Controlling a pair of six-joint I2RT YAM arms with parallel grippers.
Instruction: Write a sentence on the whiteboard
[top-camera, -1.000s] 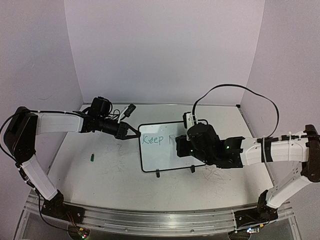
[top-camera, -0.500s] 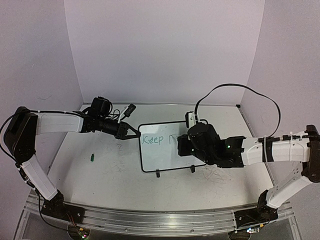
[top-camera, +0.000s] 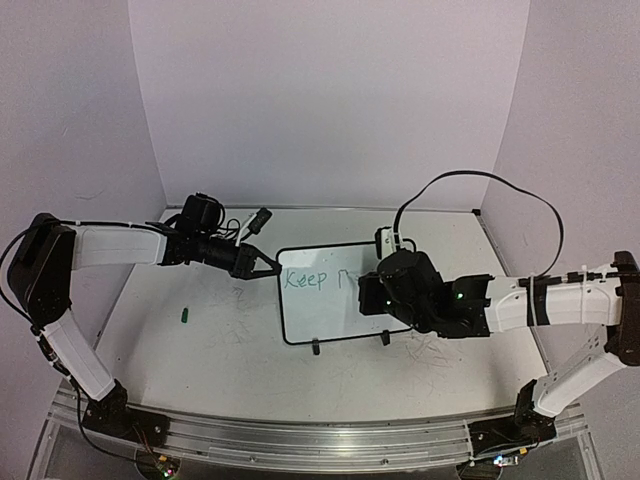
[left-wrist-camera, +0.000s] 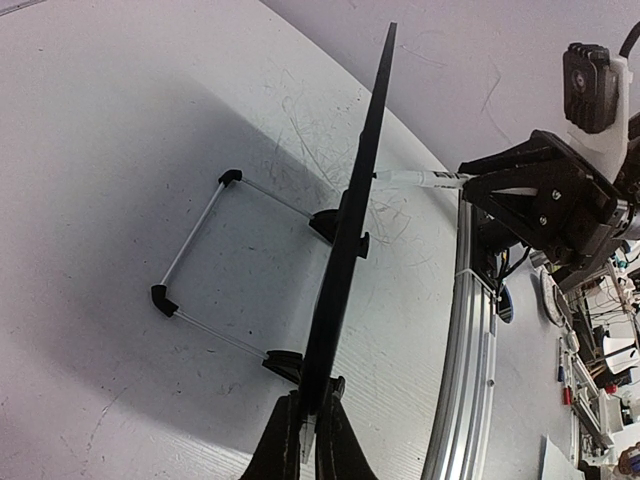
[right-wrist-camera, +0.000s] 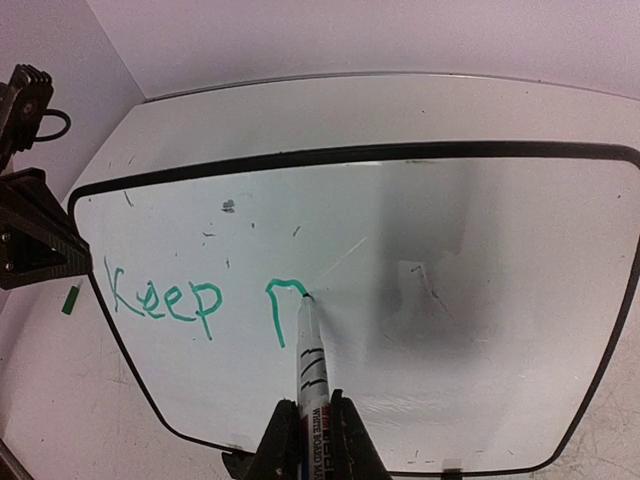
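The whiteboard (top-camera: 322, 312) stands tilted on its two black feet at the table's middle. On it the sentence (right-wrist-camera: 160, 300) reads "Keep" in green, followed by a vertical stroke with a hooked arch at its top. My left gripper (top-camera: 272, 270) is shut on the whiteboard's left rim; in the left wrist view the board shows edge-on (left-wrist-camera: 360, 200) between the closed fingers (left-wrist-camera: 308, 425). My right gripper (right-wrist-camera: 312, 425) is shut on a white marker (right-wrist-camera: 312, 350), whose tip touches the board at the right end of the green arch. The marker (left-wrist-camera: 420, 178) also shows beyond the board.
A small green marker cap (top-camera: 186, 315) lies on the table left of the board. Faint grey scribbles (top-camera: 240, 300) mark the tabletop. The board's wire stand (left-wrist-camera: 195, 250) reaches out behind it. Walls close the back and sides; an aluminium rail (top-camera: 320, 440) runs along the front.
The right arm has crept slightly to the right with the marker, and the green arch after "Keep" has grown. The left arm and board have not moved.
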